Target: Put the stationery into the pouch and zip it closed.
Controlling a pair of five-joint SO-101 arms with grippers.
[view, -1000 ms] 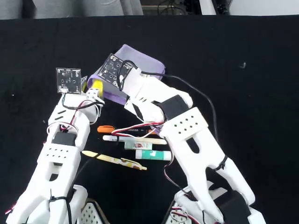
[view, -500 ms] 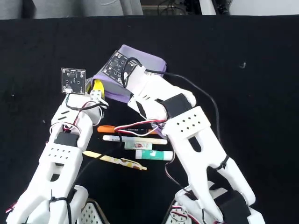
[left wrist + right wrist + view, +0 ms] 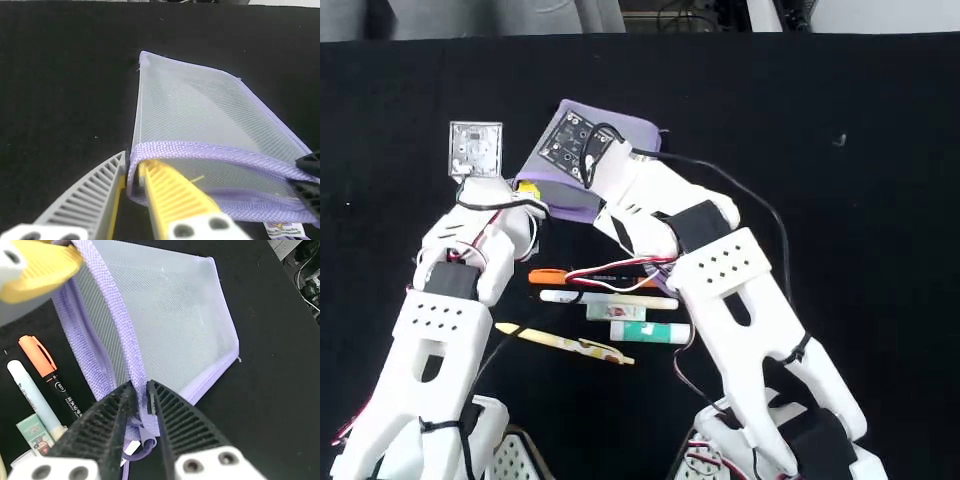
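Showing translucent mesh sides, pouch (image 3: pixel 200 115), purple woven trim

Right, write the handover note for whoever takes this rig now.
Left gripper: shut on the pouch rim at one end of its mouth.
Right gripper: shut on the zip edge at the other end.
The pouch is held up off the table, mouth held open between the two grippers, and looks empty.
Stationery: marker, white pen, green box, tube and yellow pen lie on the table between the arms, outside the pouch.
Done: pouch gripped and opened.
Left to do: put all five items in, then zip it shut.
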